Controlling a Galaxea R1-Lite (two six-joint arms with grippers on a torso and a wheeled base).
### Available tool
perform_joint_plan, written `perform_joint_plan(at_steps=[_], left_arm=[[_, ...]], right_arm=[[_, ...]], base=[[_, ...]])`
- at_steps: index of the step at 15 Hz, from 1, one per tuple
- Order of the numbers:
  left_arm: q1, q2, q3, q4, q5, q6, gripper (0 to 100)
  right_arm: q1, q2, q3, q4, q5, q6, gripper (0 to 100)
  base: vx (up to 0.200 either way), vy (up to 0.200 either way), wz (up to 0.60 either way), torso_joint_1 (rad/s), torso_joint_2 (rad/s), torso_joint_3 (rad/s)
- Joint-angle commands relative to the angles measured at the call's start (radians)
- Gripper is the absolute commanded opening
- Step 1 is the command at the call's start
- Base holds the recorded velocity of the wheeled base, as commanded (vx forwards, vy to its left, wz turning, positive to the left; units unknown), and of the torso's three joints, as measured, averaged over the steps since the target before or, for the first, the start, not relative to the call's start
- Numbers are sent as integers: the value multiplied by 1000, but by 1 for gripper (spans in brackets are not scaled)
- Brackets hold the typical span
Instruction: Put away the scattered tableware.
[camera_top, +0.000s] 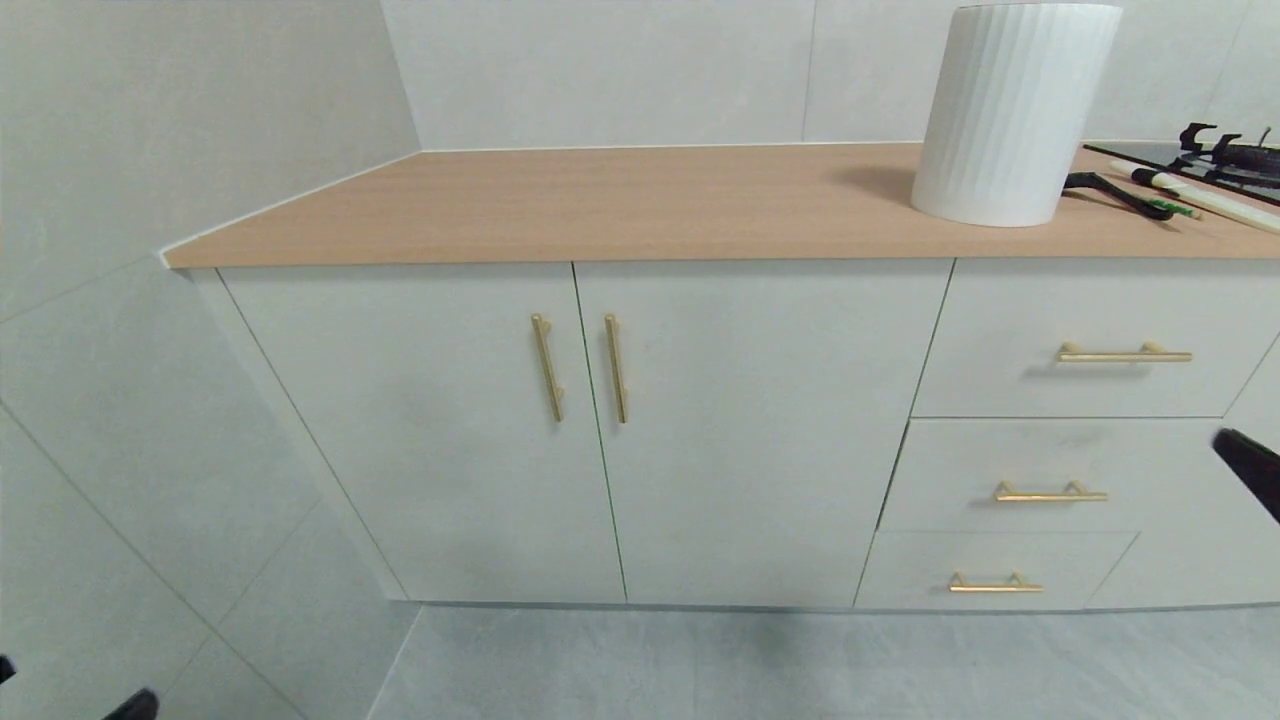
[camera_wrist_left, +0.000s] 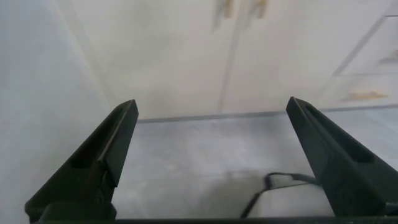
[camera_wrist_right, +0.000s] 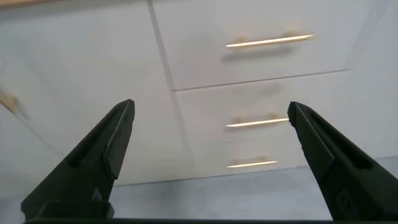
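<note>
Pale grey tiled walls and floor surround a white cabinet under a wooden counter. The cabinet has two doors with upright gold handles meeting at its middle, and three drawers stacked on the right, each with a gold bar. The scattered tableware lies at the counter's far right end: a black-handled utensil, a pale stick with a green tip with a black gas hob behind them. They sit just beside a tall white ribbed holder that stands upright on the wood. My left gripper hangs low over the floor in front of the doors, jaws spread wide with nothing between them. My right gripper faces the drawer fronts, jaws likewise spread and holding nothing, well apart from the tableware up on the counter.
</note>
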Motion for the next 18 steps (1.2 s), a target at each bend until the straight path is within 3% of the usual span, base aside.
perform_joint_plan(at_steps=[1, 3, 5, 7, 9, 10, 11, 12, 13, 14, 16, 17, 18], left_arm=[[110, -309, 56, 175, 4, 29, 100], [143, -379, 58, 248, 4, 29, 100], [179, -372, 71, 256, 90, -11, 100], [241, -370, 81, 255, 88, -9, 100], [306, -370, 82, 250, 96, -9, 100], [396, -421, 102, 252, 107, -5, 100], [413, -465, 145, 248, 101, 20, 100], [413, -465, 202, 222, 119, 25, 100], [412, -465, 229, 155, 105, 12, 100], [412, -465, 255, 97, 49, 12, 100], [412, -465, 283, 31, -112, 17, 100], [412, -465, 285, 25, -139, 18, 100], [412, -465, 289, 14, -229, 15, 100]], right_arm=[[-47, -454, 157, 155, -4, -181, 100], [-135, -579, 157, 262, -2, -216, 100], [-224, -772, 162, 405, -7, -298, 100], [-242, -764, 182, 345, -106, -295, 100], [-294, -770, 212, 317, -116, -295, 100], [-374, -846, 255, 336, -79, -299, 100], [-374, -846, 303, 333, -63, -293, 100], [-371, -858, 304, 362, -57, -275, 100], [-368, -864, 303, 399, -27, -229, 100], [-368, -864, 304, 440, 79, -180, 100], [-366, -864, 303, 528, 268, -89, 100], [-366, -864, 303, 523, 289, -78, 100], [-366, -863, 303, 569, 397, -71, 100]], base=[[0, 0, 0, 0, 0, 0], [0, 0, 0, 0, 0, 0], [0, 0, 0, 0, 0, 0], [0, 0, 0, 0, 0, 0], [0, 0, 0, 0, 0, 0], [0, 0, 0, 0, 0, 0], [0, 0, 0, 0, 0, 0], [0, 0, 0, 0, 0, 0], [0, 0, 0, 0, 0, 0], [0, 0, 0, 0, 0, 0], [0, 0, 0, 0, 0, 0], [0, 0, 0, 0, 0, 0], [0, 0, 0, 0, 0, 0]])
